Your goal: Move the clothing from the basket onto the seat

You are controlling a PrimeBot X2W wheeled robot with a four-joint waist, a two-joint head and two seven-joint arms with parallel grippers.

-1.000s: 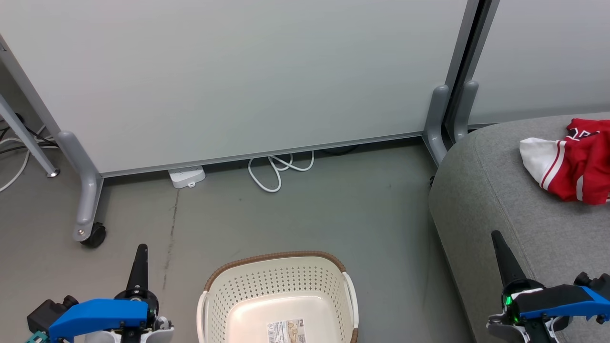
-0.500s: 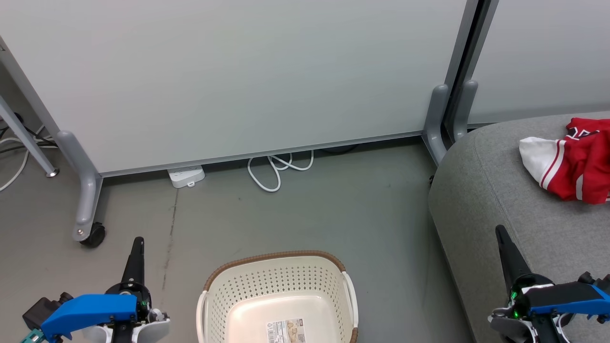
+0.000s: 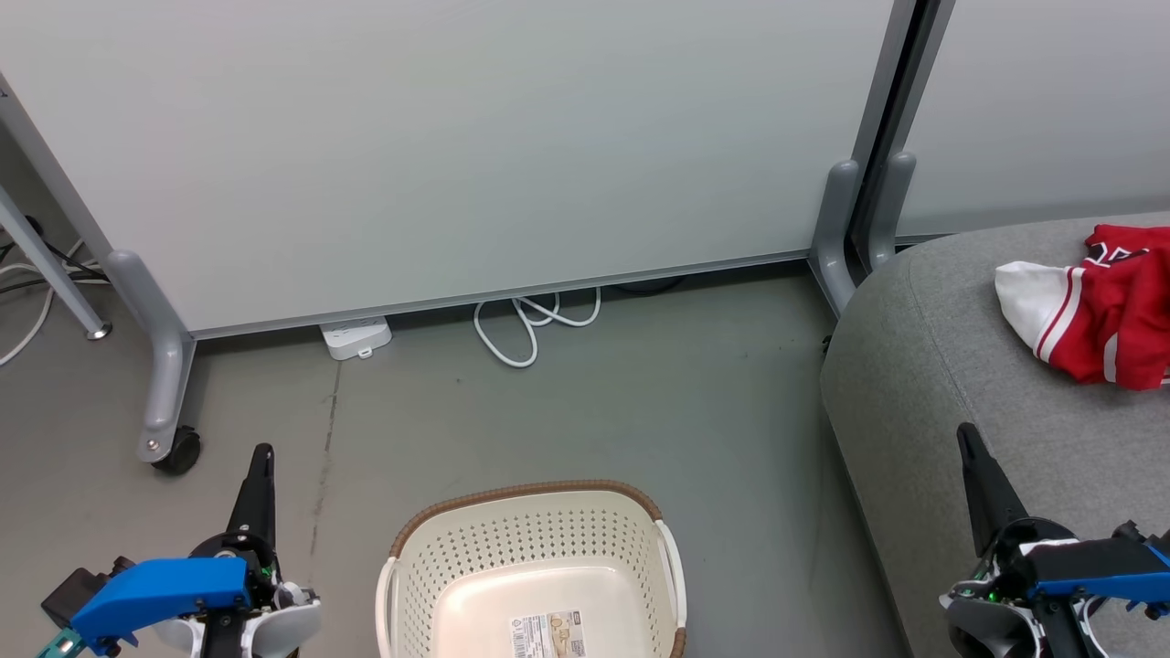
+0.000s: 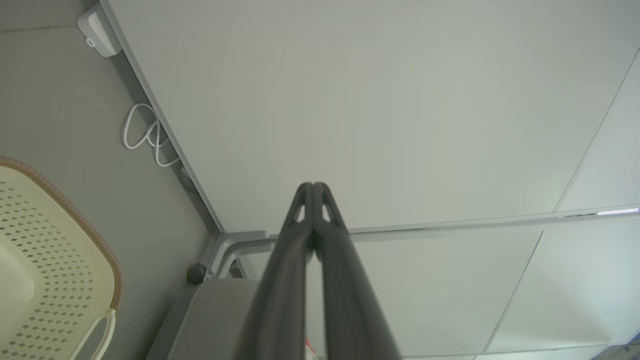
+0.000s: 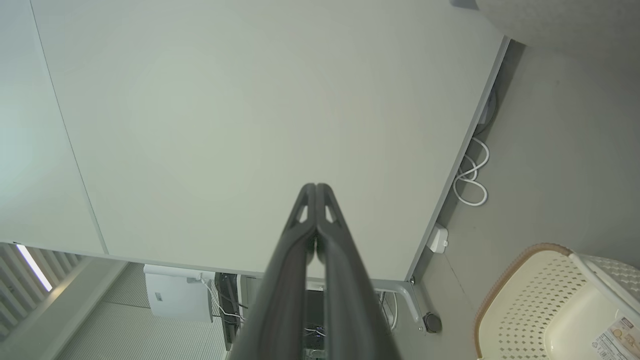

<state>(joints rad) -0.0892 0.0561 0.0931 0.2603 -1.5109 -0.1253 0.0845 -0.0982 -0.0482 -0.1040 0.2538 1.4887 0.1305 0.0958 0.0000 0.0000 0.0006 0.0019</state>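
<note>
basket (image 3: pixel 530 492) looks emptied, clothing (image 3: pixel 1111 320) is laid on the seat (image 3: pixel 951 384) — left gripper (image 3: pixel 262 457) and right gripper (image 3: pixel 967 443) are pressed together on nothing, so they're best parked clear without snagging it.

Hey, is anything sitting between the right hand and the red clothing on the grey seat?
Nothing visible. Only bare grey fabric of the seat lies between the shut right hand and the clothing, which already rests on it. The part of the basket in view holds no clothing.
</note>
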